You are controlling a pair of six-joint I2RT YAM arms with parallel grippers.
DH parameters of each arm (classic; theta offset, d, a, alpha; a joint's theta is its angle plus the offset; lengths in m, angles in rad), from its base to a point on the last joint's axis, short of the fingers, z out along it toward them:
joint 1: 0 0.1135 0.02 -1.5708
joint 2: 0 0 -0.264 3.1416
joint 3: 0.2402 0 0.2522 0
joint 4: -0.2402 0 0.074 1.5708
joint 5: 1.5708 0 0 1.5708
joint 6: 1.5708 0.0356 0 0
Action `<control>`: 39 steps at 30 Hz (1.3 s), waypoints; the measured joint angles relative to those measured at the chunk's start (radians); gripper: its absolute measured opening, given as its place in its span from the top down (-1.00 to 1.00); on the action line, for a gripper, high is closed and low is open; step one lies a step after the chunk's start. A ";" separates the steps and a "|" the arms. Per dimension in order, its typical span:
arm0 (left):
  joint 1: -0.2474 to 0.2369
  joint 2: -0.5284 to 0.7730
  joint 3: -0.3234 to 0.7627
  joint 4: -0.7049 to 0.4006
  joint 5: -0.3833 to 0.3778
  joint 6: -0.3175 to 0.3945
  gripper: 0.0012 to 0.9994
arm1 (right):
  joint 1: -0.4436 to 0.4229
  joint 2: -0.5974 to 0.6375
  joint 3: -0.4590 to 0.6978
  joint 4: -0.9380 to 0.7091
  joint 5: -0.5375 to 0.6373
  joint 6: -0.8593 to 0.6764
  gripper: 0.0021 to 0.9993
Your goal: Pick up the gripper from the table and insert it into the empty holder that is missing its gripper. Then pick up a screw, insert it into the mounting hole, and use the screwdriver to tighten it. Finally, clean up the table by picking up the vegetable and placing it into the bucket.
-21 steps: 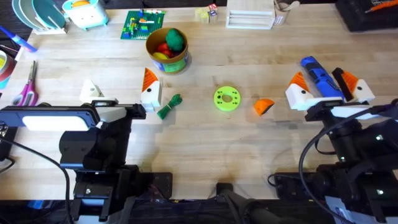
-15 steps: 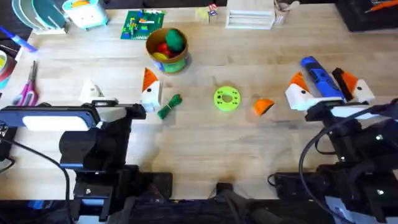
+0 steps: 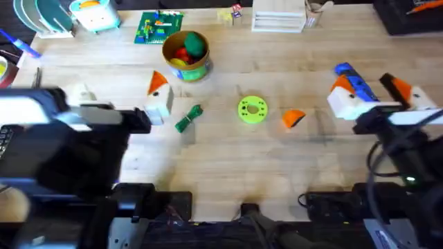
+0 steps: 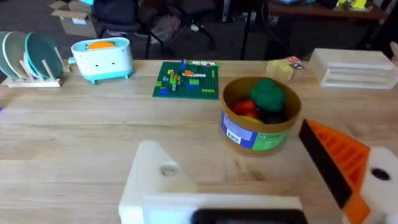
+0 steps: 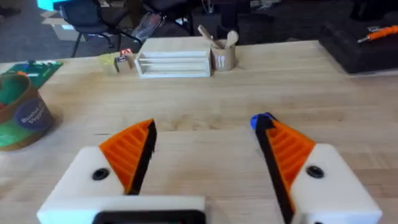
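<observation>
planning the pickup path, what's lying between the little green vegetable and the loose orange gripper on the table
In the overhead view, the lime-green disc lies between the vegetable and the orange gripper; otherwise bare wood.

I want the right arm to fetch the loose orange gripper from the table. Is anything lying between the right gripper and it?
Nothing visible does. Bare table lies between the right gripper and the loose orange gripper; the lime-green disc sits beyond it, on its far side from that arm.
</observation>
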 joint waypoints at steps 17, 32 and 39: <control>0.000 0.711 0.745 -0.639 0.173 0.134 -0.99 | 0.000 0.340 0.546 -0.350 0.000 0.019 -0.98; 0.000 0.809 0.745 -0.579 0.195 0.144 -0.96 | 0.000 0.340 0.546 -0.350 0.000 0.022 -0.98; 0.000 0.819 0.745 -0.534 0.207 0.130 -0.99 | 0.000 0.340 0.546 -0.350 0.000 0.022 -0.98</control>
